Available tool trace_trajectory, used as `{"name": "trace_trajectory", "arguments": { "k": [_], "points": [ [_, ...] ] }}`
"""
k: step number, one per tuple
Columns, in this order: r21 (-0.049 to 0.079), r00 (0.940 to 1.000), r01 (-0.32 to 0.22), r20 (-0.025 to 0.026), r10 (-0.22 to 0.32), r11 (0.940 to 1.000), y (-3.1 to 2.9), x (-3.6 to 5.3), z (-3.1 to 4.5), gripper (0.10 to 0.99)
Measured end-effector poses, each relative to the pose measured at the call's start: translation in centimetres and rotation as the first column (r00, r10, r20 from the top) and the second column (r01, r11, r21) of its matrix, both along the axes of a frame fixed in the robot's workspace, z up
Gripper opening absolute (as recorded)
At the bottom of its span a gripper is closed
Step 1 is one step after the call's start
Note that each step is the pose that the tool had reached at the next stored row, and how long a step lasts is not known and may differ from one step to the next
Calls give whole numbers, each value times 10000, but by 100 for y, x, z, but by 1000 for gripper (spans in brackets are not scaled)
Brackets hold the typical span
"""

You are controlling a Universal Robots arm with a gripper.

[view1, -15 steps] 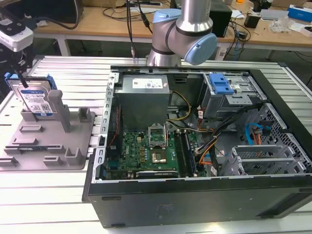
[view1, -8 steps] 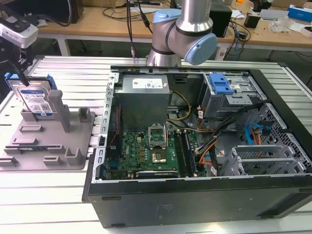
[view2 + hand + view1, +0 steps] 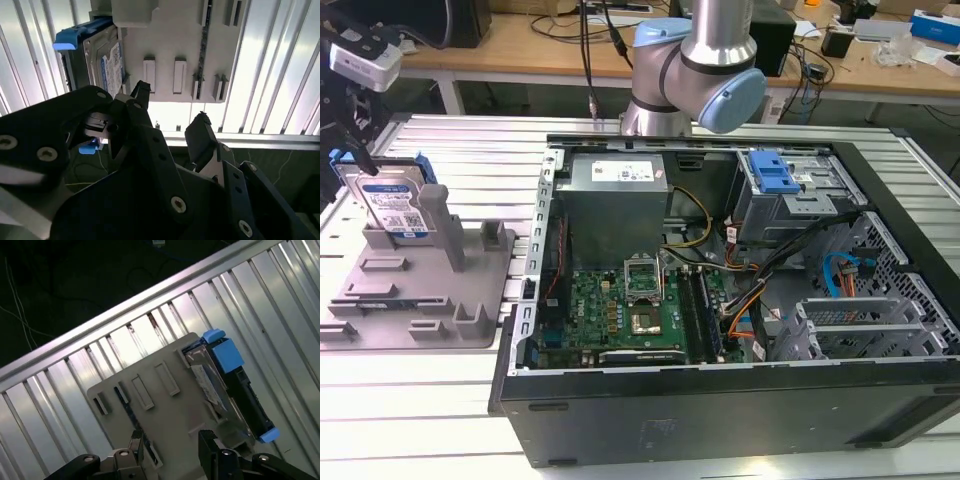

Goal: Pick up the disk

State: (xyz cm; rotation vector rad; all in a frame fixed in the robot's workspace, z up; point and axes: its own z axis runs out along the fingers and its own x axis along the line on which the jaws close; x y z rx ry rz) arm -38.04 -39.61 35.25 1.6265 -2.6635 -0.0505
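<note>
Hovering close above the flat silver-grey metal disk (image 3: 392, 205) with blue plastic side rails, your black two-finger gripper (image 3: 172, 442) holds nothing, jaws apart.
You'll find the disk standing on edge in the grey plastic fixture (image 3: 470, 300) with upright posts, at the exterior view's left.

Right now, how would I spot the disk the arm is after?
Find the big open computer case; to the exterior view's left of it lies a grey plastic tray with upright posts. The disk stands on edge among them, set apart by its silver face, white-and-blue label and blue rails.
</note>
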Motion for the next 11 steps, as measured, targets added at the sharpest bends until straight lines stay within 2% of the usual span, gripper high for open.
{"name": "trace_trajectory", "arguments": {
  "k": [1,3,5,7,9,10,11],
  "points": [
    [0,9993,-366,0,366,9993,0,0,-1,557],
    [0,9974,-725,0,725,9974,0,0,-2,557],
    [0,9909,-1348,0,1348,9909,0,0,-4,557],
    [0,9850,-1725,0,1725,9850,0,0,-6,557],
    [0,9768,-2142,1,2142,9768,0,0,-9,557],
    [0,9684,-2492,1,2492,9684,0,0,-12,557],
    [-1,9635,-2676,1,2676,9635,0,0,-14,557]
  ]
}}
